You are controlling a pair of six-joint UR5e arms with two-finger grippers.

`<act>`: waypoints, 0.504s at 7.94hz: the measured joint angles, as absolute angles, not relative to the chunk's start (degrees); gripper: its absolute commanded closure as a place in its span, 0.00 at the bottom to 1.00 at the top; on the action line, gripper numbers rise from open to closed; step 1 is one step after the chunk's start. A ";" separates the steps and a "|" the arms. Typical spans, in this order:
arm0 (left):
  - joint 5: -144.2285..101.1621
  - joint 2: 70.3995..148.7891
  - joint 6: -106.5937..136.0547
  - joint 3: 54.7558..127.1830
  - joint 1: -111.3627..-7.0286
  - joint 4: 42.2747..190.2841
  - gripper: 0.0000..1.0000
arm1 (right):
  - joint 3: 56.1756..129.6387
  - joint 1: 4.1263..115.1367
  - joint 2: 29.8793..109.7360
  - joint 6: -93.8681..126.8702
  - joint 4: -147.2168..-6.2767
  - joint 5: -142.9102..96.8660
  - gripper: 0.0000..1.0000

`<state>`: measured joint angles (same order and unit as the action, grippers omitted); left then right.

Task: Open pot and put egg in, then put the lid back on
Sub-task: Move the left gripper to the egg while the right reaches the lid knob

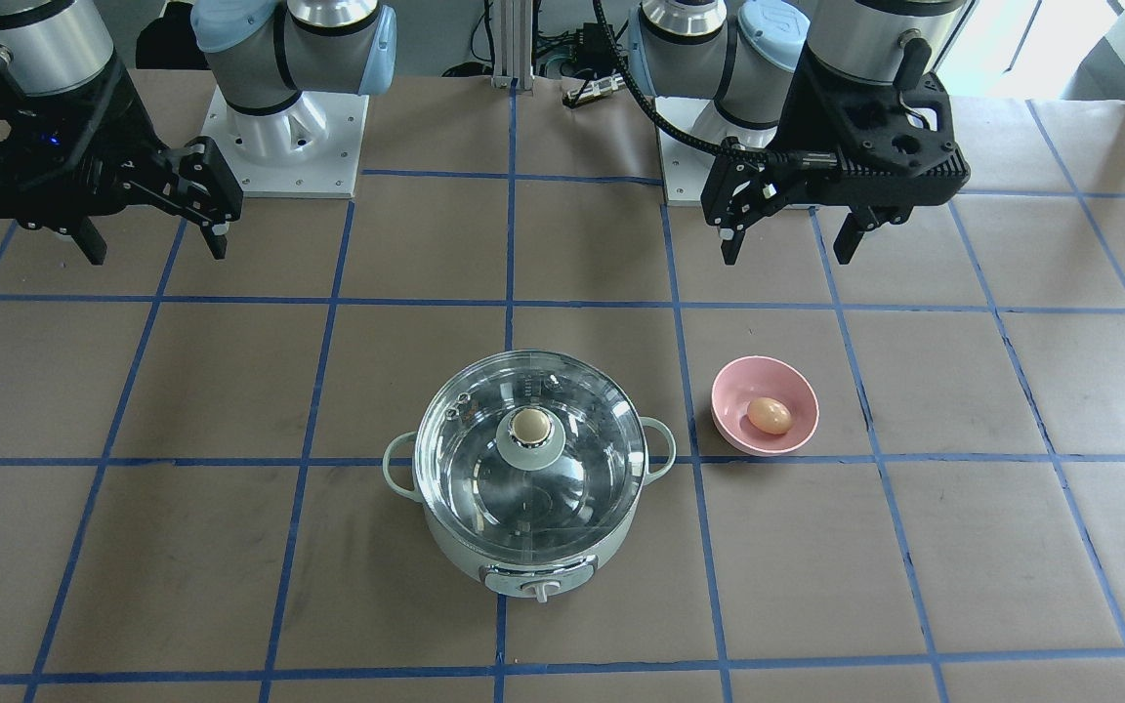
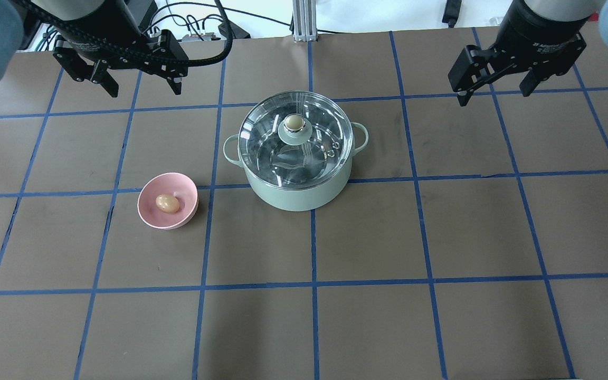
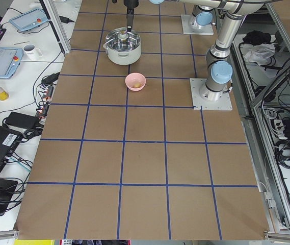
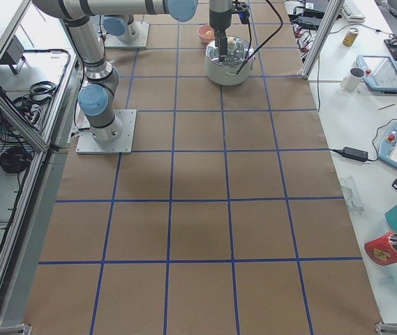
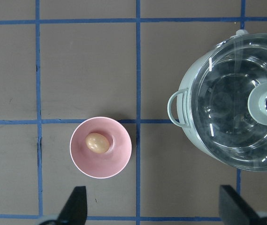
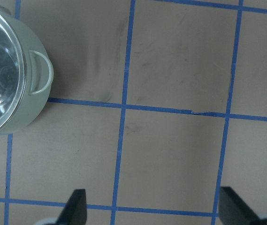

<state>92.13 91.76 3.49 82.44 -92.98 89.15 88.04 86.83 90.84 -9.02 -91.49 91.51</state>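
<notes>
Opening step not begun: left gripper is hovering, fingers spread, empty; egg is lying in bowl; lid is sitting on pot, mid-table; right gripper is hovering spread, empty. Next: likely one gripper descending onto knob.
</notes>
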 measured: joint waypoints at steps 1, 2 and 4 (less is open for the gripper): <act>92.17 91.76 3.45 82.44 -92.98 89.20 0.00 | 88.01 86.84 90.92 -8.91 -91.43 91.51 0.00; 92.23 91.76 3.39 82.49 -92.98 89.35 0.00 | 87.99 87.00 90.97 -8.59 -91.33 91.30 0.00; 92.35 91.92 2.94 84.26 -92.69 89.69 0.00 | 87.98 87.16 91.35 -7.22 -91.33 91.13 0.00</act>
<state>92.35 91.92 2.94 84.26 -92.69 89.69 87.98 87.16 91.35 -7.22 -91.33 91.13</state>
